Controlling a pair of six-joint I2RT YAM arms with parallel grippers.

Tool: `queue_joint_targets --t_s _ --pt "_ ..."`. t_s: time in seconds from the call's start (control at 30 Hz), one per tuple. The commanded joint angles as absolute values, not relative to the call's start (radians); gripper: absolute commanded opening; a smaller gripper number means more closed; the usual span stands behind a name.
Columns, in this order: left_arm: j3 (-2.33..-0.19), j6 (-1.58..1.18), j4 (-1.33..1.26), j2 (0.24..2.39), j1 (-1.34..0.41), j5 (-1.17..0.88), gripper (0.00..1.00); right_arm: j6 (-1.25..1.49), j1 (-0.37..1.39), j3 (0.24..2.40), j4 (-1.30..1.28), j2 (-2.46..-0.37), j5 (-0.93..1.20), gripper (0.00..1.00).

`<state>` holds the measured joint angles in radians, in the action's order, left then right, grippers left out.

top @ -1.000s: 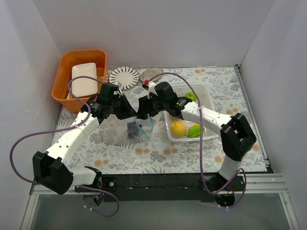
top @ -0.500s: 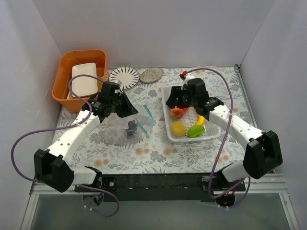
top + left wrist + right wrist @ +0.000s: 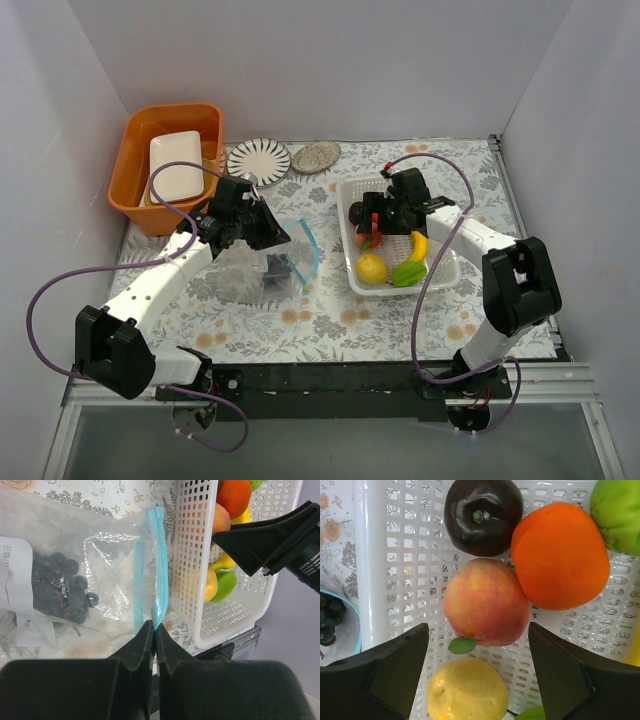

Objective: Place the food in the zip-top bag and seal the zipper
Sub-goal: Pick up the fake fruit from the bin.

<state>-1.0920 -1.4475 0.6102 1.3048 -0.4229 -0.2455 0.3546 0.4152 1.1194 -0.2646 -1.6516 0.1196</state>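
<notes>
1. Over the white basket [image 3: 367,555], the right wrist view showed what the overhead one could not: the right claw [image 3: 477,630] hung with its fingers wide apart, one on each side of a peach [image 3: 485,602]. A dark plum [image 3: 482,515] and an orange [image 3: 560,555] lay just beyond the peach and a lemon [image 3: 467,690] lay nearer the camera, all in the basket
2. From the left wrist, the left claw [image 3: 154,630] had its fingers pressed together, with one edge of the light blue zipper [image 3: 160,570] running in between their tips. The zip-top bag [image 3: 110,570] lay crinkled on the bench just beside the basket, with black grapes [image 3: 65,587] inside it
3. The overhead view took in both arms at once, the left reaching to the bag and the right bent over the basket. It also showed a banana [image 3: 419,245] and a green fruit [image 3: 407,272] at the basket's near end
4. A floral-patterned cloth covered the bench [image 3: 300,320]. At its far left corner stood an orange tub [image 3: 135,190] holding a white box [image 3: 177,165]. Beside the tub, near the back wall, were a striped plate [image 3: 258,160] and a smaller dish [image 3: 316,155]. Plain white walls closed in three sides
</notes>
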Motion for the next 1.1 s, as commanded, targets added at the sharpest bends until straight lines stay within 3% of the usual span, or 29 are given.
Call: queue_joint_targets --t_s 0.0,0.4,0.83,0.9,0.97,1.07 --pt "-1.085 -1.442 0.591 1.285 -0.426 -0.256 0.00 0.347 0.414 1.175 -0.256 -1.681 0.138 0.88" --pt "-1.092 -1.427 0.591 1.293 -0.425 -0.265 0.00 0.353 0.413 1.184 -0.241 -1.752 0.124 0.84" --pt "-1.091 -1.424 0.601 1.290 -0.425 -0.252 0.00 0.357 0.414 1.117 -0.170 -1.694 0.141 0.37" --pt "-1.092 -1.422 0.603 1.289 -0.425 -0.252 0.00 0.357 0.414 1.115 -0.170 -1.690 0.147 0.36" --pt "-1.092 -1.422 0.606 1.289 -0.425 -0.250 0.00 0.353 0.416 1.112 -0.172 -1.677 0.160 0.28" --pt "-1.092 -1.420 0.607 1.287 -0.425 -0.249 0.00 0.363 0.416 1.091 -0.172 -1.634 0.169 0.28"
